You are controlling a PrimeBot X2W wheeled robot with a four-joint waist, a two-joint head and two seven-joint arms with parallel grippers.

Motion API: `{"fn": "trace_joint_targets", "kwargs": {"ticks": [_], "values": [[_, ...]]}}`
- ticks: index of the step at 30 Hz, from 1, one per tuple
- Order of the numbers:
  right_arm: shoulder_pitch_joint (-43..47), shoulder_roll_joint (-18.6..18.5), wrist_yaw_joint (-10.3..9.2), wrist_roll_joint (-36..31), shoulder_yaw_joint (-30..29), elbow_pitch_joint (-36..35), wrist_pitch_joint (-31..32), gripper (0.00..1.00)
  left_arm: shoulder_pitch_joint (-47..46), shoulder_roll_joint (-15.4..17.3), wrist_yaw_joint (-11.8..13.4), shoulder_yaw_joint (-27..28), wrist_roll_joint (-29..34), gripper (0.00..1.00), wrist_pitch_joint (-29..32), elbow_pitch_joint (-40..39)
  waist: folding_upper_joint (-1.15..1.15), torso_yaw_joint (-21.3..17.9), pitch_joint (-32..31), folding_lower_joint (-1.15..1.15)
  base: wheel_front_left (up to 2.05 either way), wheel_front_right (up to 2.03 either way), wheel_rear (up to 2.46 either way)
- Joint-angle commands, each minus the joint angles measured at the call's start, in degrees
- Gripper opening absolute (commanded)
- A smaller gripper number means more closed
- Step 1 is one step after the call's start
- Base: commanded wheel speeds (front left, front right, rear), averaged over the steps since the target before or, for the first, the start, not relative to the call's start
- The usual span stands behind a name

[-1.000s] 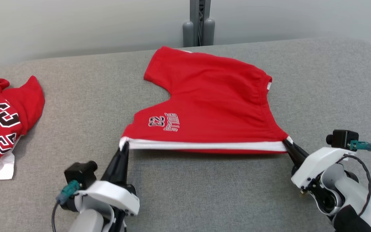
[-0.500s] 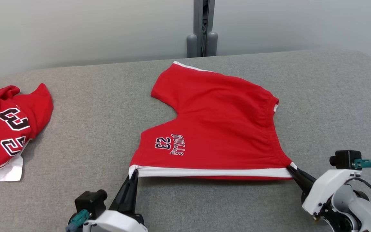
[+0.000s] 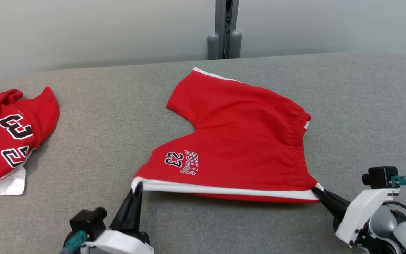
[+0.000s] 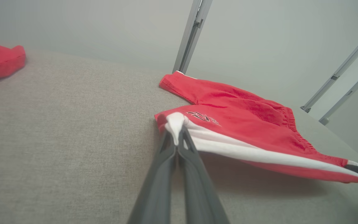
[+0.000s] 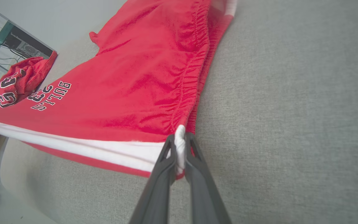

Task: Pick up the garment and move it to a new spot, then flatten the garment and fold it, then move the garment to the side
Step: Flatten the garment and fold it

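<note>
Shorts (image 3: pixel 245 141) sit mid-table (image 3: pixel 93 116), a bit R of ctr on my head cam. L gripper (image 3: pixel 137 187) pinches the near-L corner and R gripper (image 3: pixel 317 191) the near-R corner. The near edge runs taut btwn them, raised off the table, w/ the rest sloping back to rest on it. Waistband (image 3: pixel 300 141) is on the R side, and the far leg (image 3: pixel 192 95) reaches toward the back edge. Post (image 3: pixel 224 31) stands behind the table, just beyond that leg. Jersey (image 3: pixel 9 137) lies at far L of the table, well apart from the shorts.

A crumpled red jersey (image 3: pixel 11 141) lies at the left of the grey table (image 3: pixel 93 116).
</note>
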Motion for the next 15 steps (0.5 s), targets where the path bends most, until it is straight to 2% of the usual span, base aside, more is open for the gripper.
{"fn": "trace_joint_targets", "kwargs": {"ticks": [1, 7, 8, 10, 11, 13, 15], "values": [[0.7, 0.5, -0.01, -1.2, -1.3, -1.1, 1.1, 0.0, -1.7, 0.7, 0.6, 0.7, -0.2, 0.0, 0.1, -0.6, 0.0, -0.4, 0.6, 0.0, 0.0, 0.0, 0.0], [0.6, 5.4, 0.0, -5.4, -7.4, -6.1, 5.7, 0.0, -6.7, 2.0, 1.4, 2.0, -0.1, 0.0, 1.5, -1.6, 0.0, -2.1, 3.3, 0.0, 0.0, 0.0, 0.0], [-0.1, 7.8, 0.0, -6.5, -9.6, -7.3, 7.0, 0.0, -9.0, 2.5, 1.5, 2.3, 0.1, 0.0, 2.1, -1.8, 0.0, -2.8, 4.6, 0.0, 0.0, 0.0, 0.0], [-0.7, 10.2, 0.0, -7.8, -11.7, -8.3, 8.1, 0.0, -11.5, 3.1, 1.7, 2.8, 0.1, 0.0, 2.8, -1.9, 0.0, -3.7, 5.9, 0.0, 0.0, 0.0, 0.0], [-0.7, 10.2, 0.0, -7.8, -11.7, -8.3, 8.1, 0.0, -11.5, 3.1, 1.7, 2.8, 0.1, 0.0, 2.8, -1.9, 0.0, -3.7, 5.9, 0.0, 0.0, 0.0, 0.0], [-2.1, 13.9, 0.0, -9.9, -14.4, -9.3, 9.2, 0.0, -15.8, 3.9, 1.9, 3.5, 0.2, 0.0, 4.2, -1.6, 0.0, -5.0, 7.9, 0.0, 0.0, 0.0, 0.0], [-2.7, 15.2, 0.01, -10.5, -15.4, -9.6, 9.4, 0.0, -17.3, 4.2, 2.0, 3.6, 0.4, 0.0, 4.6, -1.5, 0.0, -5.6, 8.6, 0.0, 0.0, 0.0, 0.0]]}}
